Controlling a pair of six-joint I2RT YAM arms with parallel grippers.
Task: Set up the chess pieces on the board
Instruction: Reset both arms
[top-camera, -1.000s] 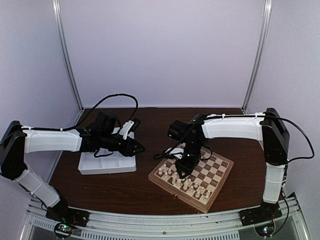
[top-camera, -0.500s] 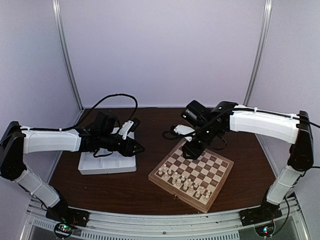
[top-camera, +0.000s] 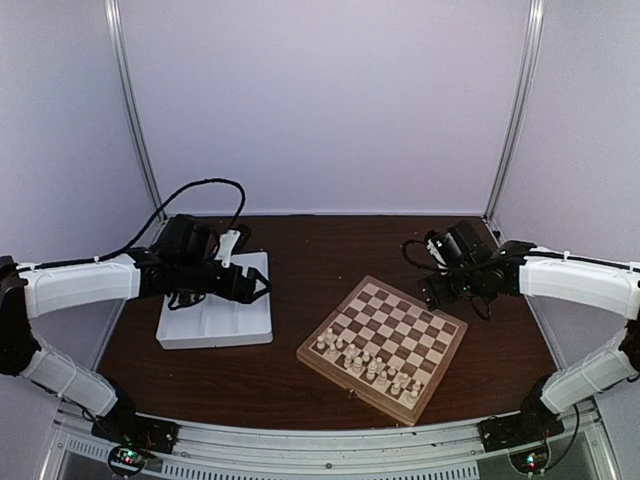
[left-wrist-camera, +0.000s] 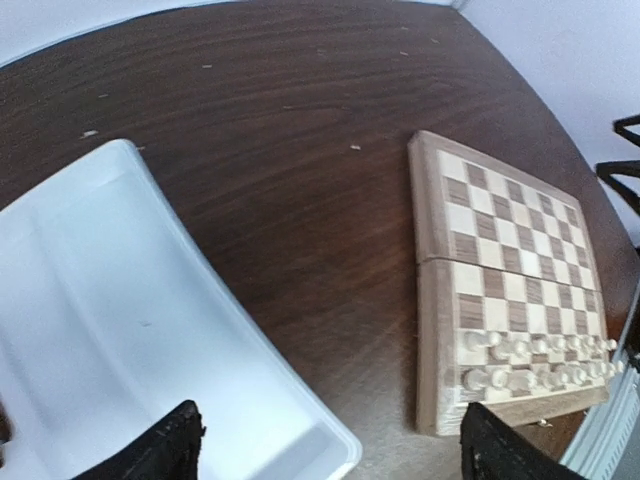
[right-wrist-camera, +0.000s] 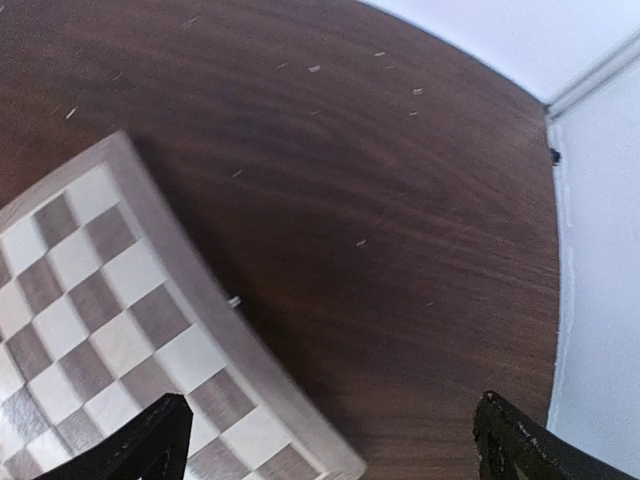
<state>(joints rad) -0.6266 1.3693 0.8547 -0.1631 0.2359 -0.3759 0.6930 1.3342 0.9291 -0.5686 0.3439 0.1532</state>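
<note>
Pulling back off the board (top-camera: 400, 322), the right hand (top-camera: 428, 290) hangs over the table (top-camera: 320, 245) at its right, jaws spread and empty; the left hand (top-camera: 260, 288), likewise apart, hovers above the white tray (top-camera: 215, 328). Cream chess pieces (top-camera: 365, 362) fill the two near rows, the far side apparently still to set

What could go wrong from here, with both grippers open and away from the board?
1. The cream chess pieces stand crowded in two rows at the near edge of the board; an arm passing low could topple them.
2. The white tray under the open left gripper looks mostly empty as far as it is visible, so a grab there may close on nothing.
</note>
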